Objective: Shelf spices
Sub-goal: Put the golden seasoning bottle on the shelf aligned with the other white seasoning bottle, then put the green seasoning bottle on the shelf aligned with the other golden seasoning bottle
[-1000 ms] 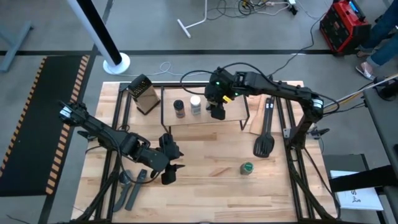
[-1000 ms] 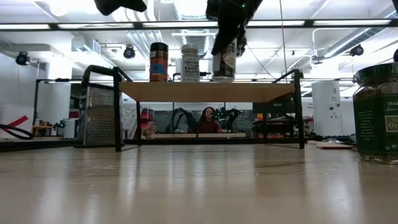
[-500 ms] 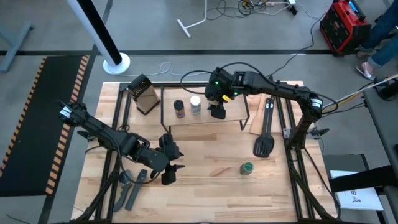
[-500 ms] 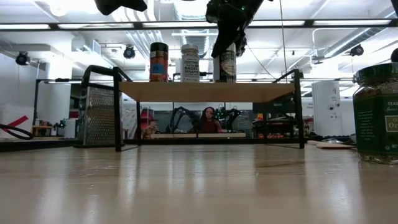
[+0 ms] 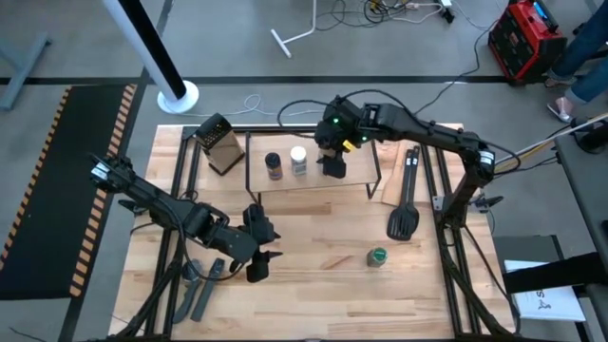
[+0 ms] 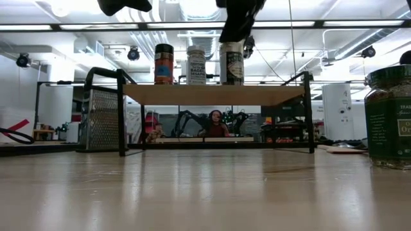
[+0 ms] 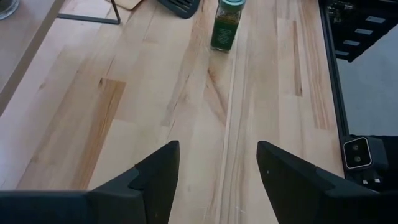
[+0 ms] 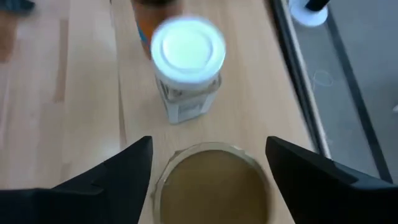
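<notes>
Three spice jars stand upright on the shelf (image 5: pixel 356 176) (image 6: pixel 212 95): the black-topped jar (image 5: pixel 274 164) (image 6: pixel 164 64), the white-topped jar (image 5: pixel 298 159) (image 8: pixel 188 53) and the tan-topped jar (image 8: pixel 214 183) (image 6: pixel 232 64). My right gripper (image 5: pixel 332 169) (image 8: pixel 208 140) (image 6: pixel 236 29) hovers open just above the tan lid, with its fingers wider than the lid; it hides that jar in the high view. The green jar (image 5: pixel 378 256) (image 7: pixel 225 25) (image 6: pixel 387 119) stands on the table near its right near part. My left gripper (image 5: pixel 258 249) (image 7: pixel 217 180) waits open over the table's near left.
A dark box grater (image 5: pixel 221 144) (image 6: pixel 101 119) stands left of the shelf. A black spatula (image 5: pixel 404 204) lies right of it. Dark utensils (image 5: pixel 199 285) lie by the near left corner. Bare tabletop stretches between the left gripper and the green jar.
My right gripper has set the tan-topped jar down on the shelf beside the white-topped one, let go and risen off its lid, drifting slightly toward the far edge. The jar, tilted and held just above the board before, now stands upright on it.
</notes>
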Robot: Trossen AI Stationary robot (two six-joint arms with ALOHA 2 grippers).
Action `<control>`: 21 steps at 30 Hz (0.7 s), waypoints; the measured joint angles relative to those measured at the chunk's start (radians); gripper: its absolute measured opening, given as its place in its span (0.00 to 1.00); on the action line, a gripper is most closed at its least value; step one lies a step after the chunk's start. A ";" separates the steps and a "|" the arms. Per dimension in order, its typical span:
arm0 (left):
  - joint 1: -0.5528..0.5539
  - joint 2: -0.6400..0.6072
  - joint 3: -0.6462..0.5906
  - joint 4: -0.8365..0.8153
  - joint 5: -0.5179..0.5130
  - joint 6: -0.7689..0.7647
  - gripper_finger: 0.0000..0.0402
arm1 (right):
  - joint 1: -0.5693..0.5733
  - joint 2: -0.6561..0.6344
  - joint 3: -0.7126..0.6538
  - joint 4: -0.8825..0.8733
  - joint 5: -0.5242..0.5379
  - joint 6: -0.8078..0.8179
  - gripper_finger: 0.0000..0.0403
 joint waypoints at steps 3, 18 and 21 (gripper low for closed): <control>0.000 0.000 0.000 0.000 0.003 0.000 0.51 | 0.000 -0.008 0.057 -0.053 0.040 0.000 0.71; -0.027 0.000 0.000 -0.006 0.008 -0.009 0.51 | 0.184 -0.093 0.080 -0.394 0.044 0.239 0.71; -0.039 0.000 0.000 -0.008 0.008 -0.020 0.51 | 0.294 -0.132 -0.007 -0.385 0.052 0.309 0.69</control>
